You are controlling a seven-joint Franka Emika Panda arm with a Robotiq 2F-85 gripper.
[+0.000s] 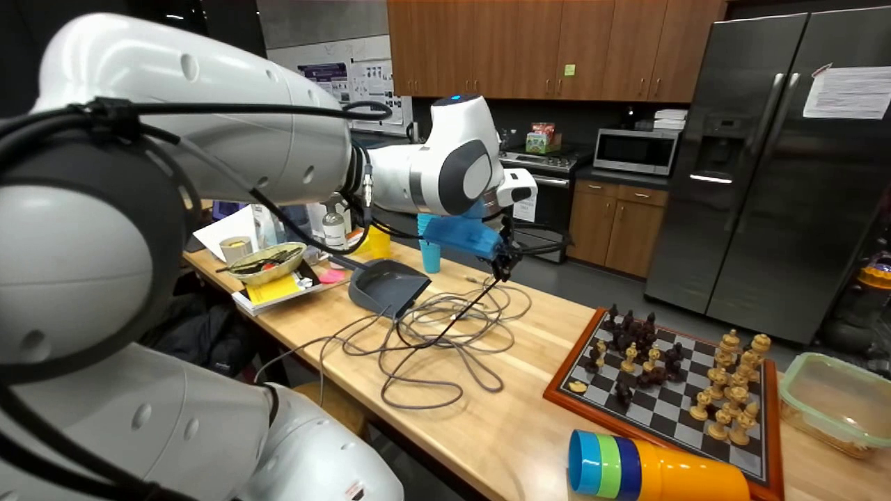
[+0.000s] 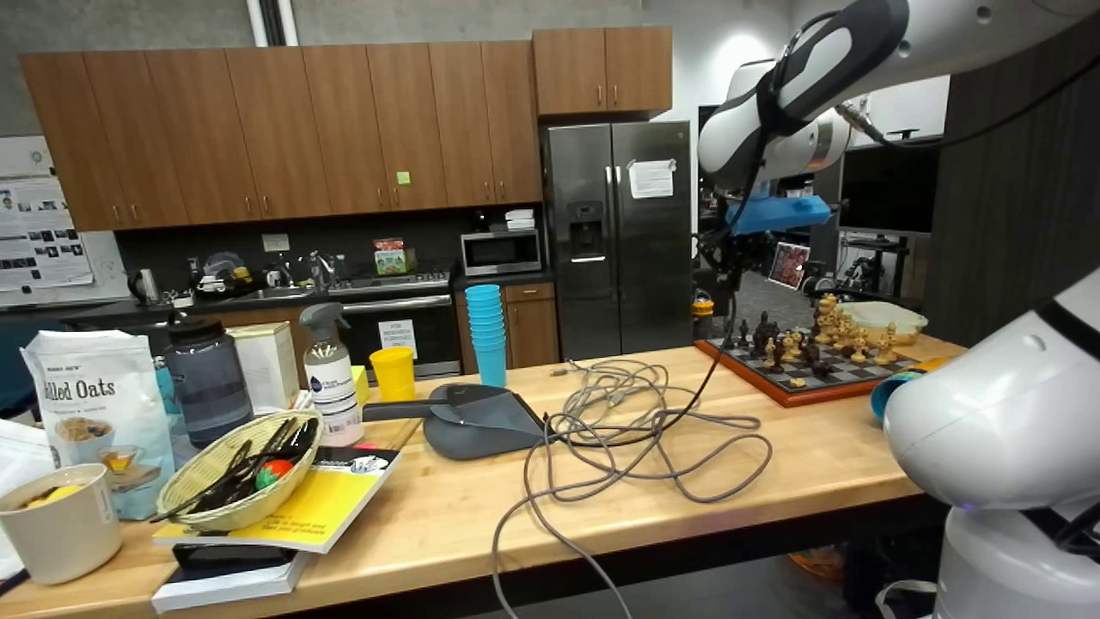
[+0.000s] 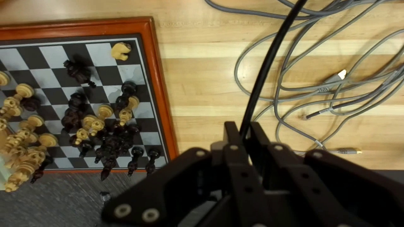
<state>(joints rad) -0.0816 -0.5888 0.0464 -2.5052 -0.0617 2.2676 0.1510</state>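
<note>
Claw (image 3: 244,127) clamped on the black cable (image 3: 272,60), jaws nearly together, presumably because the cable is so thin. Held up off the surface (image 1: 480,424); cable slants down from the grip, likely since its lower stretch rests among the loose grey cables (image 3: 325,90) while only the upper part is carried. So black cable: pinched at the claw's tips, trailing below; can't tell if gripped at its end. Chessboard (image 3: 154,69) sits apart, probably leaving the cables room.
</note>
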